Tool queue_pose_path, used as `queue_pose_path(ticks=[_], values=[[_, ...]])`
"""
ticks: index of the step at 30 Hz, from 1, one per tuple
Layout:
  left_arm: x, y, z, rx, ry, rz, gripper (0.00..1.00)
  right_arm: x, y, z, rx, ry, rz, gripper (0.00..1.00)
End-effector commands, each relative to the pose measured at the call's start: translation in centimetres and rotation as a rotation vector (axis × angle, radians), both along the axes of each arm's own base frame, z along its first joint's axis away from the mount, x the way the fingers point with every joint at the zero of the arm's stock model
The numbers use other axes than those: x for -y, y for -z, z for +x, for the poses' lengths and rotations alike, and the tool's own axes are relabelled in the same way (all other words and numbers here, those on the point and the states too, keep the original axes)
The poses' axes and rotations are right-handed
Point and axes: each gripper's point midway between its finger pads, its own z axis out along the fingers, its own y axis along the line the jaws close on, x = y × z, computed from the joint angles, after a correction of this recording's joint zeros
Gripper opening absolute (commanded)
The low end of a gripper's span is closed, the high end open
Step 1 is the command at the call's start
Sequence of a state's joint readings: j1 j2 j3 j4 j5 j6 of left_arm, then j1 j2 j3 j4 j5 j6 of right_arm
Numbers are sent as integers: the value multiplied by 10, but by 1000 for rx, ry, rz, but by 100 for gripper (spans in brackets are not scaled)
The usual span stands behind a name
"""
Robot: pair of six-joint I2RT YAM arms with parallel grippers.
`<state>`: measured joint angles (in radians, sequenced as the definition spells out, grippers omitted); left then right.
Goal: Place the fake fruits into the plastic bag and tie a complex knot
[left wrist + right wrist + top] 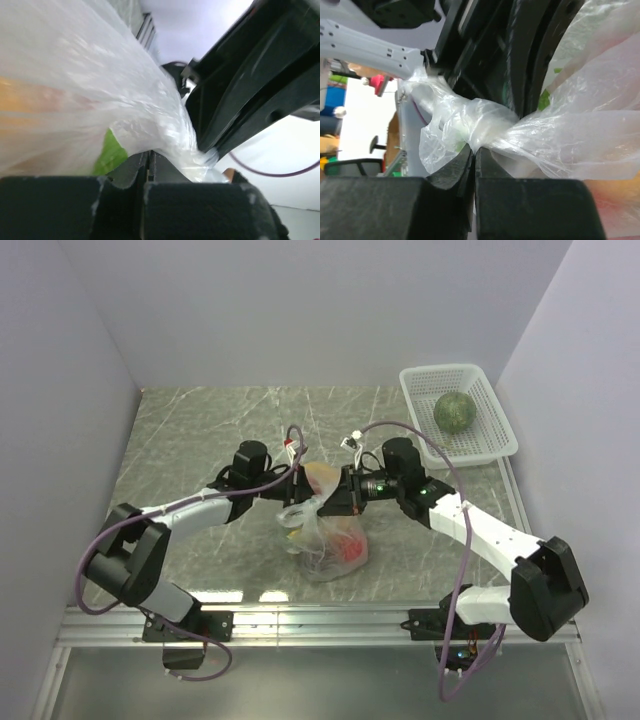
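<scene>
The marble-patterned table (200, 430) carries everything; the left arm (190, 515) and right arm (490, 530) reach in from the near edge and meet over its middle. The plastic bag (335, 545) lies between them near the table's centre; its full body sits just nearer than the two grippers, and its gathered upper part is drawn up to them. At the far right stands a white lattice basket (498, 440) holding the green melon (457, 411), well apart from the bag. Through the film show a red fruit (350, 548) low down, an orange piece (322, 478) up between the grippers, and a yellow piece (292, 533) at the bag's left side. The left gripper (149, 167) has its fingers pressed together on a fold of the bag's film; the right gripper (473, 155) is clamped the same way on the bag's twisted neck; the two grippers sit just beside each other, both touching the bag.
</scene>
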<state>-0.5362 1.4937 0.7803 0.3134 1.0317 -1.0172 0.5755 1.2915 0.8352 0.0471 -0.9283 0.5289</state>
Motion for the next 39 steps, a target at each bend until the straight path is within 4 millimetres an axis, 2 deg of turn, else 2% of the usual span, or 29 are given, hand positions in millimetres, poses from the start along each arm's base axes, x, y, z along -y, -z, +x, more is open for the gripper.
queue_pose_path(ticks=[1,5,7,11,14,15,16,17,19,22,29,33,34,36,39], values=[[13,-40,22,79,-75,-135,0,3,-3,-27,103,-89,9,0],[12,-36,25,51,-94,-141,0,0,0,-30,127,-101,-19,0],[12,-45,24,45,-95,-190,0,-3,1,-29,137,-111,-31,0],[4,-50,22,29,-89,-217,0,0,19,-30,86,-134,-94,0],[-8,-47,16,34,-65,-177,0,6,15,-22,88,-117,-94,0],[-13,-53,11,63,-46,-170,0,13,12,-14,80,-92,-84,0],[-17,-48,10,127,-34,-145,0,16,10,-11,70,-81,-78,0],[-19,-43,6,99,-21,-102,0,18,10,-8,64,-70,-76,0],[-25,-44,-4,183,24,-85,0,22,5,-3,75,-58,-68,0],[-29,-38,-13,167,58,-52,0,21,-2,-3,82,-55,-46,0],[-17,-32,-22,113,112,-56,0,14,-13,0,81,-62,3,0],[-10,-26,-20,78,98,-64,0,13,-17,-5,91,-71,12,0],[-7,-33,-16,83,85,-93,0,12,-16,-6,97,-76,11,0],[-4,-32,-10,57,49,-109,0,12,-12,-10,94,-80,2,0],[0,-53,2,33,-8,-192,0,13,-4,-17,85,-85,-12,0]])
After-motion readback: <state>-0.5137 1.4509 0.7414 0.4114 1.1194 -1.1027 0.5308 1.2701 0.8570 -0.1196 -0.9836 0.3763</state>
